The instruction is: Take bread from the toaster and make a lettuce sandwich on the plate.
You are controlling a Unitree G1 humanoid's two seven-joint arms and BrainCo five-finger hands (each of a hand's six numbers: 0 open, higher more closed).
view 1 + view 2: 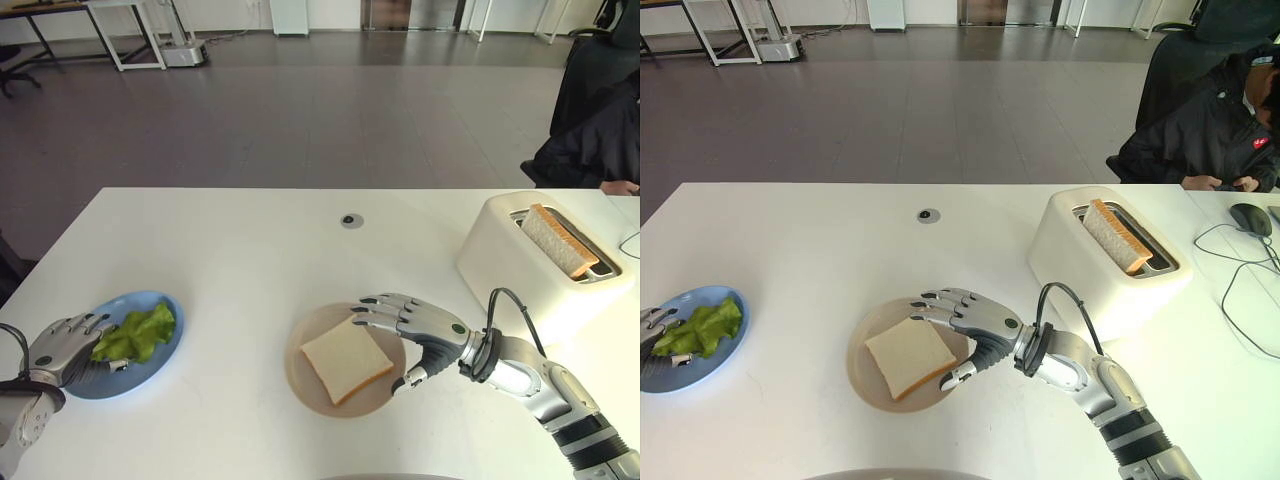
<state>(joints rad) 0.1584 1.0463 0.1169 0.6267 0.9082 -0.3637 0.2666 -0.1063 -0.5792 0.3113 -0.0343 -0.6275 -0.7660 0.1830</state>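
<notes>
Bread slice [346, 358] flat on tan plate [295, 372], near front edge of table [250, 260]. Right robot hand [420, 335] at plate's 3 o'clock, fingers spread open over slice edge, holding nothing. Toaster [500, 262] at plate's 2 o'clock, second slice [558, 240] upright in slot. Blue plate [140, 377] with lettuce [140, 333] at 9 o'clock. Left robot hand [60, 350] at its 9 o'clock rim, against lettuce; cannot tell if gripping.

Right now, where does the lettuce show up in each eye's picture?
Left eye view: lettuce at lower left, on the blue plate, beside the left robot hand.
Right eye view: lettuce at the far left edge, on the same plate.
Shared landmark: the white toaster on the right.
</notes>
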